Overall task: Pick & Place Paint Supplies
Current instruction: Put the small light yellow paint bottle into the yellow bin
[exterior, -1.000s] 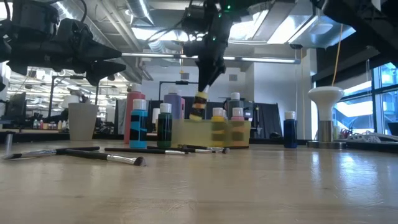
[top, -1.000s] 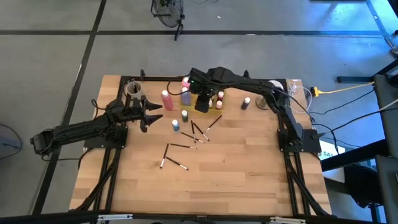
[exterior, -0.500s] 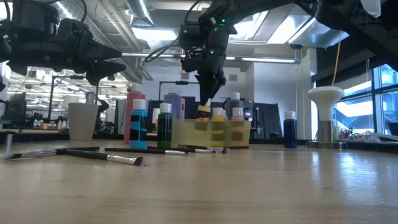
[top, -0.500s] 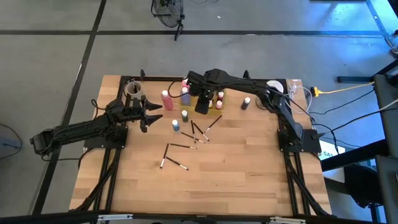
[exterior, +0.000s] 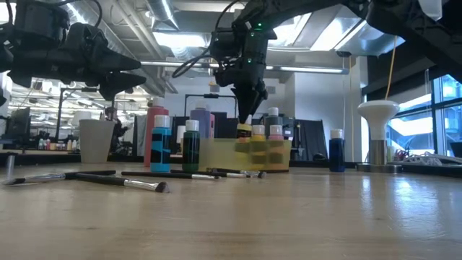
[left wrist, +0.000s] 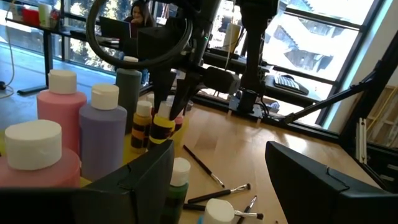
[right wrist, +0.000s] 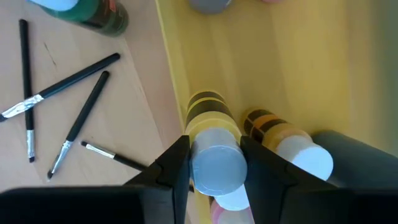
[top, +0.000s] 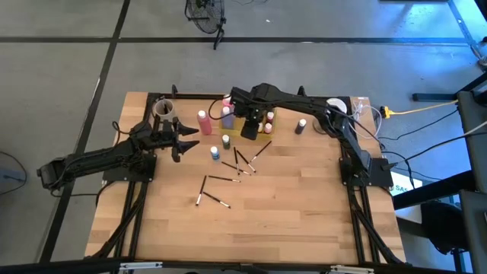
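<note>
A: What differs from one second before?

B: The left claw (top: 185,141) has not moved. It hangs over the left part of the surface (top: 289,221), its fingers spread with nothing between them. The right claw (exterior: 250,115) was higher then and the yellow paint bottle (exterior: 245,134) hung clear above the tray (exterior: 278,155). Now the bottle is lower, at the near middle part of the tray, with its body behind the translucent wall.

A: Does the right claw pinch this bottle?

B: Yes, its two fingers (right wrist: 174,165) press on the white cap from both sides. The bottle stands upright, its long axis vertical and its cap pointing up.

A: What is difficult to see?

B: Whether the bottle's bottom touches the tray floor I cannot tell. In the high view the right arm covers most of the tray.

A: And the other things, from left to right?

B: A pale cup (exterior: 96,141), then the pink squeeze bottle (top: 203,122) and the purple one (exterior: 201,121). In front of them stand a blue bottle (exterior: 161,144) and a green one (exterior: 191,146). The brushes (top: 215,201) lie flat in the middle of the surface, pointing in different directions. One dark blue bottle (exterior: 336,151) stands alone, right of the tray.
</note>
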{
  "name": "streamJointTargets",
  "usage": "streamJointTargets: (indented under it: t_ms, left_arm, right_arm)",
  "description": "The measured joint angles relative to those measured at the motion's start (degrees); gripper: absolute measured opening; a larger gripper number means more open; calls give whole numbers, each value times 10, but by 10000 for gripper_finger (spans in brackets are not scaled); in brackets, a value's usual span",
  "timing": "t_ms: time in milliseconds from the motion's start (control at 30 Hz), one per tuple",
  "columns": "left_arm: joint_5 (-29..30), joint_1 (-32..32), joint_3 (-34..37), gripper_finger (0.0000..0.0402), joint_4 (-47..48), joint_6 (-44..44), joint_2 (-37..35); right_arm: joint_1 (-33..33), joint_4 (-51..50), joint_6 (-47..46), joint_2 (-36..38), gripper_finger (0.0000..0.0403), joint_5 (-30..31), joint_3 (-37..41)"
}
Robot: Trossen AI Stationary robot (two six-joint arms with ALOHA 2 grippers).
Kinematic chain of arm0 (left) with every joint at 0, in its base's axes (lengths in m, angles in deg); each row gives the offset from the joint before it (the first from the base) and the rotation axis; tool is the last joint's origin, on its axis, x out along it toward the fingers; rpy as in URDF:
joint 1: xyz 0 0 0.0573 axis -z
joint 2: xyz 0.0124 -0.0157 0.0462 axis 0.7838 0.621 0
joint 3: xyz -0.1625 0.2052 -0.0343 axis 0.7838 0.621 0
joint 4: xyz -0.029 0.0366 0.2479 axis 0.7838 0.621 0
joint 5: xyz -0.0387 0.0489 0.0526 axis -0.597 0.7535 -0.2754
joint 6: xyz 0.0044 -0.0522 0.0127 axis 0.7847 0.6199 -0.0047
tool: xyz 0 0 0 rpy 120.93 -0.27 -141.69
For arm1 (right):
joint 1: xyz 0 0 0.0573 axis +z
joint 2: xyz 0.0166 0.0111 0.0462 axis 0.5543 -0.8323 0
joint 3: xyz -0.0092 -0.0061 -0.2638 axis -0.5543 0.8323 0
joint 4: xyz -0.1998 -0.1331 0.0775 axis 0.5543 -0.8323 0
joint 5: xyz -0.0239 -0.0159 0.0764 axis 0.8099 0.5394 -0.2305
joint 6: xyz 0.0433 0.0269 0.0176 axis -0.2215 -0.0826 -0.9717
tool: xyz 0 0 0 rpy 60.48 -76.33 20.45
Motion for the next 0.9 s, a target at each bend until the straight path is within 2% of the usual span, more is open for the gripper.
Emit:
streamJointTargets:
  t_ms: [900]
  left_arm:
    - [-4,0,0,249,4,0,0]
  right_arm:
    - [-1,15,14,-14,118,-17,10]
